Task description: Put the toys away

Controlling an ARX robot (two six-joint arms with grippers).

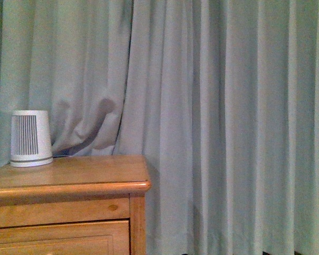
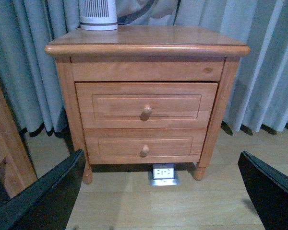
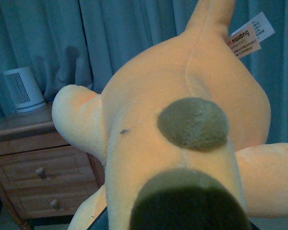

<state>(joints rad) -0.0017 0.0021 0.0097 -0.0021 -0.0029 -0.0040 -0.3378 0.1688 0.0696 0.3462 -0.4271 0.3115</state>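
In the right wrist view the orange-yellow plush animal (image 3: 149,110) fills most of the picture, with olive-green bumps (image 3: 192,123) on it and a paper tag (image 3: 247,36) at its far end. My right gripper is shut on the plush animal and holds it up in the air; the plush hides the jaws. In the left wrist view my left gripper (image 2: 163,191) is open and empty, its black fingers (image 2: 43,196) wide apart low over the floor, facing the wooden nightstand (image 2: 146,96). Neither gripper shows in the front view.
The nightstand (image 1: 69,196) has two shut drawers with round knobs (image 2: 147,111). A white slatted device (image 1: 30,139) stands on its top. Grey-green curtains (image 1: 228,122) hang behind. A white floor socket (image 2: 163,173) sits under the nightstand. Another wooden piece (image 2: 2,143) stands beside the nightstand.
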